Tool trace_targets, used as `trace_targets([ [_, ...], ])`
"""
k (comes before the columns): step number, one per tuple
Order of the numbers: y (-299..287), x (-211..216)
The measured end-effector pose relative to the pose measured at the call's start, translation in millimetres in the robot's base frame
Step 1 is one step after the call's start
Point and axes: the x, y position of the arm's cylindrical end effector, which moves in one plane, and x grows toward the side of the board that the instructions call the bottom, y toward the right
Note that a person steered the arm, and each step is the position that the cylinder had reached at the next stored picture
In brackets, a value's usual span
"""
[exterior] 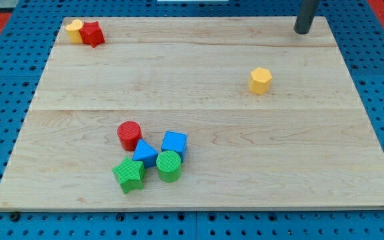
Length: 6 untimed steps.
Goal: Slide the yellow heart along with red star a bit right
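Your tip (303, 31): bare dark rod, grasping nothing, at the wooden board (199, 190)'s top right edge; shaft cut off by the frame.
Yellow heart block (75, 31) touching red star block (93, 33): top left corner, well apart from the tip; heart's outline hard to confirm.
Approach from their left, likely.

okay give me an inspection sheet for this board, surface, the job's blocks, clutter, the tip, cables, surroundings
Surface: wooden board, flat, planks visible.
Job's things: yellow heart and red star touching, at the view's top left corner.
Clutter: yellow hexagon alone at the right; red cylinder, blue triangle, blue cube, green cylinder, green star clustered near the bottom.
Pincer: none fitted; my tip sits at the top right, far from all blocks.
Cables: nothing seen.
Surroundings: blue perforated base.
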Motion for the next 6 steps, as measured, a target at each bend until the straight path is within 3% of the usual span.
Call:
trace_targets([
  [2,-76,-21],
  [6,-110,-26],
])
